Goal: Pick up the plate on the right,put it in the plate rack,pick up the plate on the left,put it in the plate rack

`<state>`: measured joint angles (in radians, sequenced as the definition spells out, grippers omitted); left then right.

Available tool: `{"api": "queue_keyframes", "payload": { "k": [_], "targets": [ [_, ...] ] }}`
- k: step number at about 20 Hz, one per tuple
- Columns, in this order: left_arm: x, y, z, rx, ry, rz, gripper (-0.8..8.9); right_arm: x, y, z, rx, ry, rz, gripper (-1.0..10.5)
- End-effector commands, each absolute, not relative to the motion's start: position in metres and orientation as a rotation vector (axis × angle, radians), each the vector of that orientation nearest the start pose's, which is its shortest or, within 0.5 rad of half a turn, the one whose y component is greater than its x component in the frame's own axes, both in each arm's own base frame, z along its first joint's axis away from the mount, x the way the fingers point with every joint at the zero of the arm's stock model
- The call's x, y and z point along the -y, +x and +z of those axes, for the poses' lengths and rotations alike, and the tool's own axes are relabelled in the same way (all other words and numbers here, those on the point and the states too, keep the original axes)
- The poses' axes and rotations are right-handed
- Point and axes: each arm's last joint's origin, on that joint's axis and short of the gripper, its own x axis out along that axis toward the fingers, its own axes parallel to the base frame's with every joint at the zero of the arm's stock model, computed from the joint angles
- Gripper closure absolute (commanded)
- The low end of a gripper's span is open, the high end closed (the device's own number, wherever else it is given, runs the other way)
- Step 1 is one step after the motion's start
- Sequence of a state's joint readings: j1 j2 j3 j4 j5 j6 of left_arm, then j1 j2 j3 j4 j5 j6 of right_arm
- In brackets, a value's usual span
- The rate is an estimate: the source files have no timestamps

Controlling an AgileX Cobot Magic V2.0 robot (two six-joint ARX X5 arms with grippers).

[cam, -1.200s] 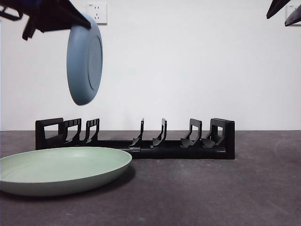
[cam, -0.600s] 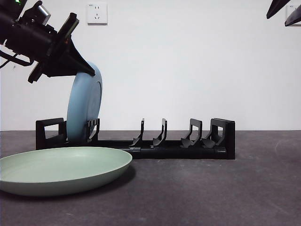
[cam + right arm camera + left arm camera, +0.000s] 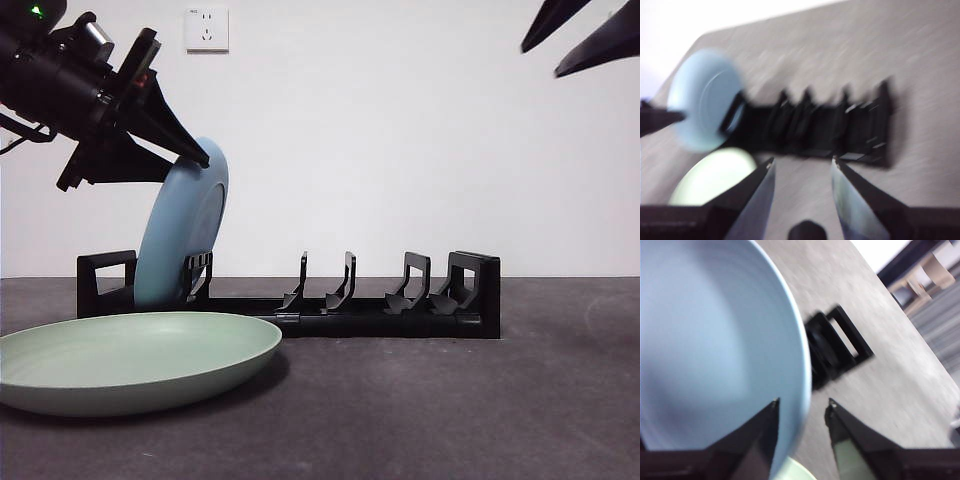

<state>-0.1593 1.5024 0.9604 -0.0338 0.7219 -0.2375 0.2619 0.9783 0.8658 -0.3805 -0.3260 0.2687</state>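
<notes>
Front view shows the blue plate (image 3: 183, 235) standing tilted in the left end of the plate rack (image 3: 340, 305), its top rim between the fingers of the left end effector (image 3: 195, 160), which are slightly apart and astride the rim. A green plate (image 3: 130, 360) lies flat on the worktop (image 3: 450, 410) before the rack. High and well apart, the right end effector (image 3: 570, 35) hangs with fingers spread and empty
</notes>
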Motion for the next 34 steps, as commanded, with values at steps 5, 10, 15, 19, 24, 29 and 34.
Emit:
{"api": "queue_keyframes", "payload": {
  "k": [5,10,15,19,24,29,34],
  "targets": [
    [0.067,0.268,0.294,-0.505,-0.196,-0.826,6.15,-0.099,0.217,0.277,-0.763,0.286,0.721,7.6],
    [0.073,0.209,0.340,-0.325,0.039,-0.716,6.15,-0.143,0.238,0.244,-0.874,0.259,0.804,7.6],
    [0.079,0.169,0.355,-0.283,0.151,-0.669,6.15,-0.180,0.260,0.215,-0.990,0.216,0.842,7.6],
    [0.084,0.154,0.356,-0.287,0.190,-0.664,6.15,-0.206,0.277,0.190,-1.074,0.190,0.851,7.6],
    [0.094,0.142,0.354,-0.334,0.266,-0.644,6.15,-0.231,0.288,0.166,-1.147,0.169,0.859,7.6],
    [0.104,0.134,0.353,-0.334,0.304,-0.657,6.16,-0.240,0.295,0.146,-1.204,0.172,0.838,7.6],
    [0.107,0.132,0.352,-0.336,0.316,-0.659,6.20,-0.242,0.296,0.139,-1.226,0.180,0.814,9.6]
  ]
}}
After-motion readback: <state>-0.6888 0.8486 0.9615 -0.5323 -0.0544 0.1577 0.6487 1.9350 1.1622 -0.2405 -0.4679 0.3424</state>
